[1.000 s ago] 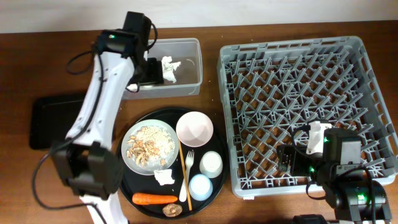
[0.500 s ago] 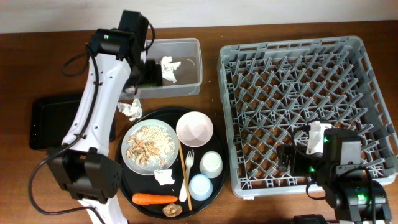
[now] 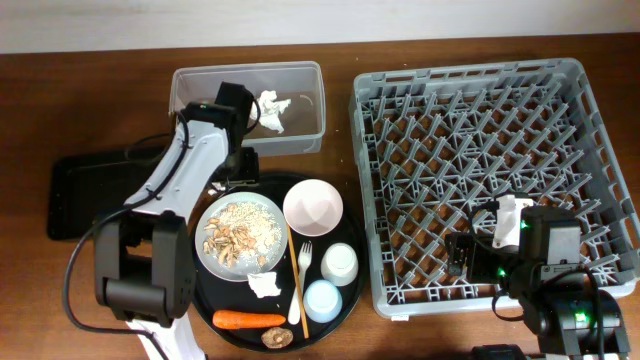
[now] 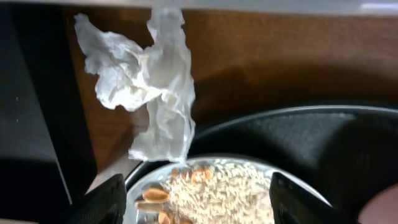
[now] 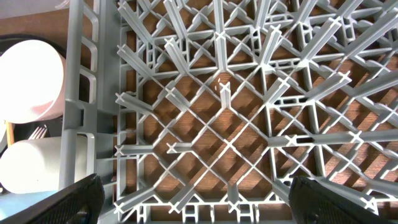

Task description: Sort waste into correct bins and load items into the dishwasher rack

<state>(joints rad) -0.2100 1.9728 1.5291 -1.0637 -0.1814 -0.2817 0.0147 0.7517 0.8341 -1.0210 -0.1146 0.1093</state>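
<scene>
My left gripper (image 3: 237, 178) (image 4: 193, 205) is open and empty, low over the far edge of the white plate (image 3: 207, 255) of pale food scraps (image 3: 238, 232) (image 4: 217, 193). A crumpled tissue (image 4: 149, 74) lies on the wood just beyond it; the arm hides it from overhead. Another tissue (image 3: 272, 108) lies in the clear tub (image 3: 300, 72), a third (image 3: 264, 284) on the round tray. The pink-white bowl (image 3: 313, 207), white cup (image 3: 339, 263), blue cup (image 3: 322, 300), fork (image 3: 303, 262), stick (image 3: 294, 250), carrot (image 3: 248, 320) and brown lump (image 3: 277, 338) sit there too. My right gripper (image 3: 465, 255) (image 5: 208, 208) is open over the grey rack (image 3: 480, 130) (image 5: 249, 93).
The shallow black tray (image 3: 80, 195) lies at the left, beside my left arm. The round black tray (image 3: 350, 305) (image 4: 298, 137) holds the tableware between it and the rack. The bowl (image 5: 31, 81) and white cup (image 5: 28, 165) show past the rack's wall.
My left arm has drawn back from over the clear tub and come down toward the plate. A tissue appeared on the table beside the tub. The right arm has not moved.
</scene>
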